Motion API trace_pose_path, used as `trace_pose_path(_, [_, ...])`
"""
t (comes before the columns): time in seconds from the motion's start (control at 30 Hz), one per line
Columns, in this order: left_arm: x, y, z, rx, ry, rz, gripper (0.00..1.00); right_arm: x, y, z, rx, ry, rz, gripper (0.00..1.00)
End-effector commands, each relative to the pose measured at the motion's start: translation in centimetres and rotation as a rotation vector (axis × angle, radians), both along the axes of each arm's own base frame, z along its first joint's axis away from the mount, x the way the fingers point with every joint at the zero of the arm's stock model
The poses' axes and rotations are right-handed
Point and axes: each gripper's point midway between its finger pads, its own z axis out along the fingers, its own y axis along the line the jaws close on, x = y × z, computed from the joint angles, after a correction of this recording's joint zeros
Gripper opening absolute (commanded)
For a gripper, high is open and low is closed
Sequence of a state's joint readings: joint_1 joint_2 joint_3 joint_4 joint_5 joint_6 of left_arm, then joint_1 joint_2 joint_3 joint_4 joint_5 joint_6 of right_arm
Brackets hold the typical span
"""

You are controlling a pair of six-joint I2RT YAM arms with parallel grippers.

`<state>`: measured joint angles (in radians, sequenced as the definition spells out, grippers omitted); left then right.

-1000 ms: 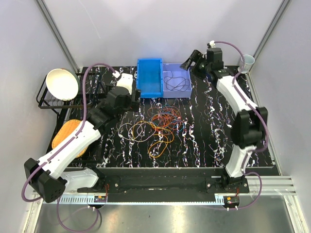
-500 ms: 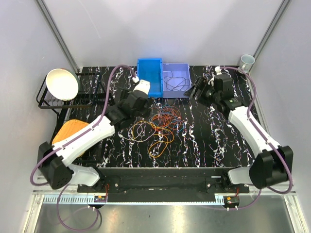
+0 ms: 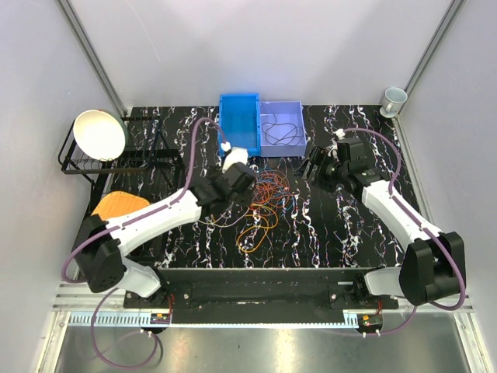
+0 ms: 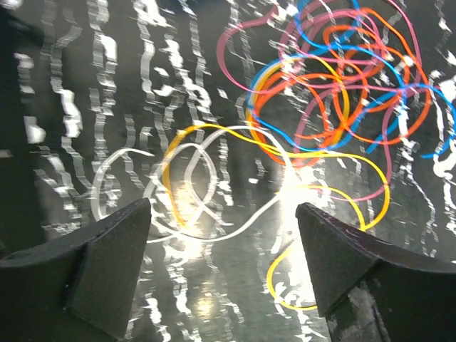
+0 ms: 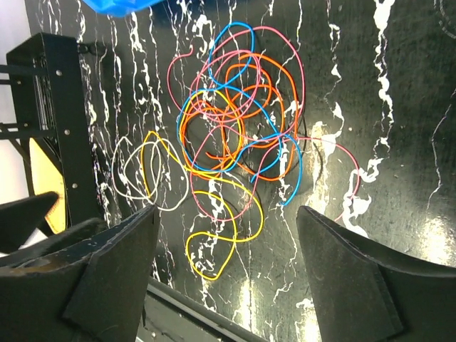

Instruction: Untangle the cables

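On the black marbled table (image 3: 349, 233) the cables (image 3: 264, 198) lay tangled at its middle — the left gripper (image 4: 222, 206) over their white and yellow loops, the right gripper (image 5: 226, 209) beside the heap, both jaws spread wide, holding nothing.

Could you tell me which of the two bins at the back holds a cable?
The pale purple bin, right of the bright blue bin; a dark cable lies coiled inside it only.
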<state>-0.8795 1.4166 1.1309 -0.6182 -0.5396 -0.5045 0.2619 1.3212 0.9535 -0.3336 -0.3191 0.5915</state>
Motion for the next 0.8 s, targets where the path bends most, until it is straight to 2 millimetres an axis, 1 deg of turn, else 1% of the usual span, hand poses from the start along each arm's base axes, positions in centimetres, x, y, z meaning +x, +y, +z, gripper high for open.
trace_pose_path(0.0, [1.0, -4.0, -1.7, -0.107, 0.005, -0.025, 0.81, 0.6, 0.8, 1.1, 0.020, -0.061, 0.033, 0.82])
trace_pose_path(0.07, [1.6, -4.8, -2.2, -0.091, 0.007, -0.038, 0.76, 0.2, 0.6, 1.1, 0.013, -0.063, 0.031, 0.82])
trace_pose_path(0.1, [2.0, -5.3, -3.4, -0.068, 0.021, -0.044, 0.75, 0.2, 0.4, 1.2, 0.011, -0.067, 0.028, 0.82])
trace_pose_path(0.13, [2.5, -5.8, -3.4, -0.068, 0.020, -0.053, 0.74, -0.1, 0.3, 0.9, 0.005, -0.060, 0.026, 0.81])
trace_pose_path(0.17, [2.7, -6.2, -3.8, -0.062, 0.026, -0.062, 0.72, -0.3, 0.2, 1.1, 0.006, -0.067, 0.023, 0.81])
trace_pose_path(0.2, [2.9, -6.8, -4.8, -0.053, 0.038, -0.071, 0.72, -0.5, 0.1, 1.1, 0.006, -0.065, 0.019, 0.81])
trace_pose_path(0.23, [3.0, -7.2, -5.2, -0.053, 0.044, -0.086, 0.71, -0.9, 0.1, 0.7, 0.004, -0.060, 0.023, 0.81])
trace_pose_path(0.27, [3.1, -7.5, -5.6, -0.053, 0.047, -0.095, 0.71, -1.2, 0.0, 0.9, 0.007, -0.068, 0.023, 0.81])
trace_pose_path(0.3, [3.4, -7.9, -6.4, -0.047, 0.051, -0.101, 0.70, -1.6, -0.1, 0.6, 0.005, -0.063, 0.023, 0.81])
trace_pose_path(0.57, [5.3, -9.4, -8.0, -0.008, 0.044, -0.141, 0.67, -2.5, 0.0, 0.8, 0.017, -0.065, 0.046, 0.81])
trace_pose_path(0.6, [5.7, -9.7, -7.8, -0.011, 0.039, -0.143, 0.66, -2.6, 0.0, 0.8, 0.019, -0.064, 0.046, 0.80])
trace_pose_path(0.73, [6.5, -9.9, -8.4, -0.004, 0.046, -0.160, 0.64, -2.8, -0.1, 0.8, 0.019, -0.065, 0.043, 0.80])
trace_pose_path(0.77, [6.6, -9.9, -8.8, 0.004, 0.055, -0.161, 0.63, -2.8, -0.1, 0.8, 0.020, -0.068, 0.043, 0.80])
